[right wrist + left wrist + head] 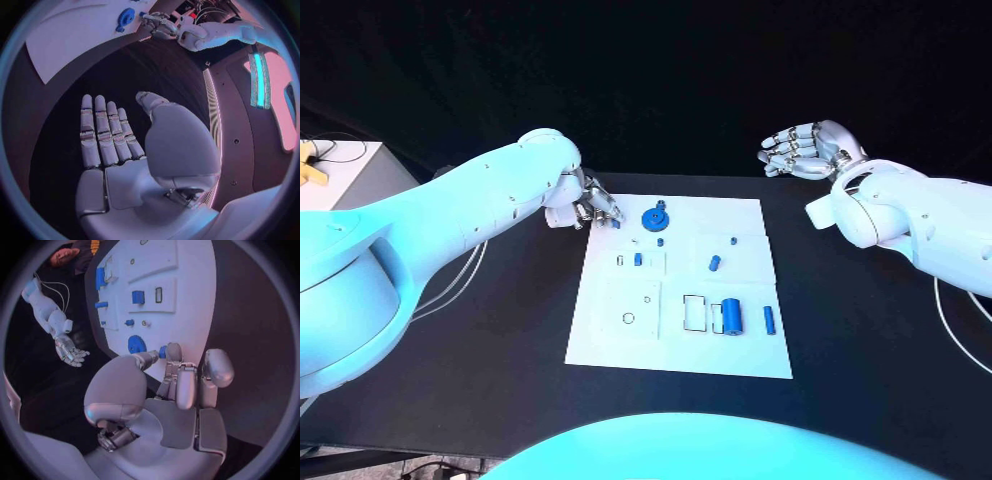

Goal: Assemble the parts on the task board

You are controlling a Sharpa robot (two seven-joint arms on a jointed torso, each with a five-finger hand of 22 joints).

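blue round part point(656, 216) sitting near the white board's point(747, 355) far edge, close by the left hand point(591, 208). reaching with fingers apart, holding nothing. better going slow, pinching gently. right hand point(799, 150) waiting flat, holding nothing.

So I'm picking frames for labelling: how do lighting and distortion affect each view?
Head view: cyan light tints the left arm; the task board is evenly lit, its parts legible. Left wrist view: fisheye bends the board's edges, and the left hand looms large. Right wrist view: the right hand is sharp; a bright cyan strip glares at the rim.
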